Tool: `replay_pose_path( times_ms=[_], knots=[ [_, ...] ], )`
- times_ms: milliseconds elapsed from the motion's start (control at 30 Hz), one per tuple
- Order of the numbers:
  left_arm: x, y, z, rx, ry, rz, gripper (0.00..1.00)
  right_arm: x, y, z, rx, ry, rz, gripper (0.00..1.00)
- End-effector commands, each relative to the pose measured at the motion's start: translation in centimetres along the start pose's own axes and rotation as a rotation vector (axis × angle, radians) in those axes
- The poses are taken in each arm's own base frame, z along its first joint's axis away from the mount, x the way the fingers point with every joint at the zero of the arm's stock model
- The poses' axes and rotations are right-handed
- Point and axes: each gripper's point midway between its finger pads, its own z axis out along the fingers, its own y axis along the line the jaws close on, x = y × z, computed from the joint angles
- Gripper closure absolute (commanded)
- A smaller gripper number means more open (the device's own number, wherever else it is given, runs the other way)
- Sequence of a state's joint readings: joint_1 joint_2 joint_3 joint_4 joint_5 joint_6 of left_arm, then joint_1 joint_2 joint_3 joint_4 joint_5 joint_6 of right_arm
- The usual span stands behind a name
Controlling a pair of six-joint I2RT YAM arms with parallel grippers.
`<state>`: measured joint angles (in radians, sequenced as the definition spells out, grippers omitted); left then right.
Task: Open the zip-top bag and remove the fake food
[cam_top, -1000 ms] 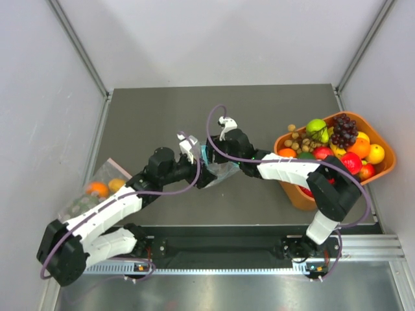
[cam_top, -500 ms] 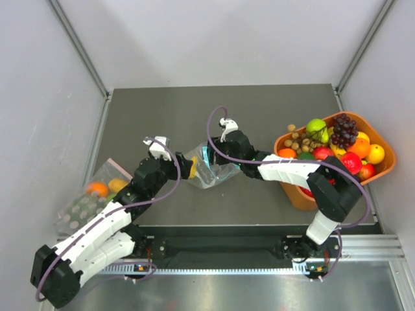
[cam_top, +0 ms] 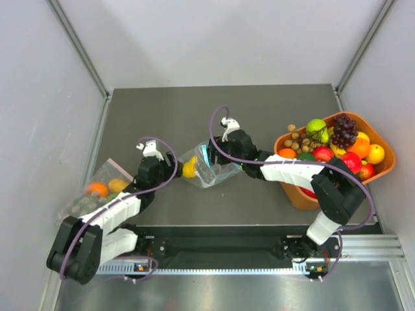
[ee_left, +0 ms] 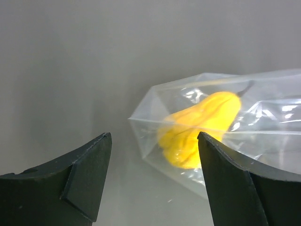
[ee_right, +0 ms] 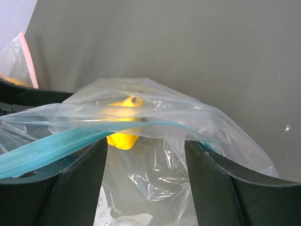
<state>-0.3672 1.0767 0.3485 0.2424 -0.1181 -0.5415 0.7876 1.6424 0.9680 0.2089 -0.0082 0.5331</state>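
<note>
Your left hand (ee_left: 154,141) has backed away from the zip-top bag (ee_left: 263,108) over the last second, and its fingers now stand apart with nothing between them. Just ahead of its tips lies the bag's closed corner, with the yellow fake fruit (ee_left: 200,129) inside under the film, so nothing is out yet. Beyond the fruit, your right hand (ee_right: 145,143) meets the bag from the opposite end, fingers apart; the teal zip strip (ee_right: 47,150) lies across one finger and clear film lies over both. That looks like a hold meant to keep the mouth raised and spread, though I cannot tell whether it pinches any plastic. Out past the right hand stands the orange basket (cam_top: 293,194) of other fruit. Behind the left hand a second bag (cam_top: 87,194) with a pink edge lies on the surface (cam_top: 272,110); leave both alone.
</note>
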Motion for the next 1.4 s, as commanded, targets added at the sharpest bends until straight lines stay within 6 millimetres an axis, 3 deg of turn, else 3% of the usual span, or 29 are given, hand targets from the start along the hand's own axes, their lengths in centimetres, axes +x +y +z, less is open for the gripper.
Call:
replay_pose_path(
  times_ms=[0, 133, 333, 467, 667, 867, 1167, 1367],
  knots=[
    [-2.7, -2.9, 0.5, 0.137, -0.107, -0.033, 0.21, -0.8, 1.2, -0.4, -0.051, -0.019, 0.0, 0.34],
    [-2.5, -3.3, 1.0, 0.167, -0.109, -0.024, 0.26, -0.4, 2.0, -0.2, -0.086, -0.005, 0.001, 0.34],
    [-1.1, -2.5, 2.1, 0.157, -0.074, -0.018, 0.58, 0.2, 3.4, -0.1, -0.144, 0.017, 0.006, 0.34],
    [0.0, -3.4, 2.4, 0.219, -0.032, -0.016, 0.77, 0.3, 4.3, 0.1, -0.18, 0.02, 0.025, 0.34],
    [1.3, -3.9, 2.9, 0.255, 0.016, -0.015, 0.86, 1.1, 4.6, 1.6, -0.174, 0.044, 0.029, 0.34],
    [1.6, -4.1, 3.0, 0.271, 0.03, -0.002, 0.9, 1.1, 3.6, 2.9, -0.117, 0.03, 0.012, 0.32],
    [2.5, -4.9, 3.7, 0.314, 0.088, 0.017, 0.92, 0.2, 5.8, 4.5, -0.236, -0.017, 0.012, 0.32],
    [3.3, -4.9, 4.4, 0.321, 0.119, 0.016, 0.93, 0.7, 5.8, 6.4, -0.246, -0.016, -0.004, 0.33]
  ],
)
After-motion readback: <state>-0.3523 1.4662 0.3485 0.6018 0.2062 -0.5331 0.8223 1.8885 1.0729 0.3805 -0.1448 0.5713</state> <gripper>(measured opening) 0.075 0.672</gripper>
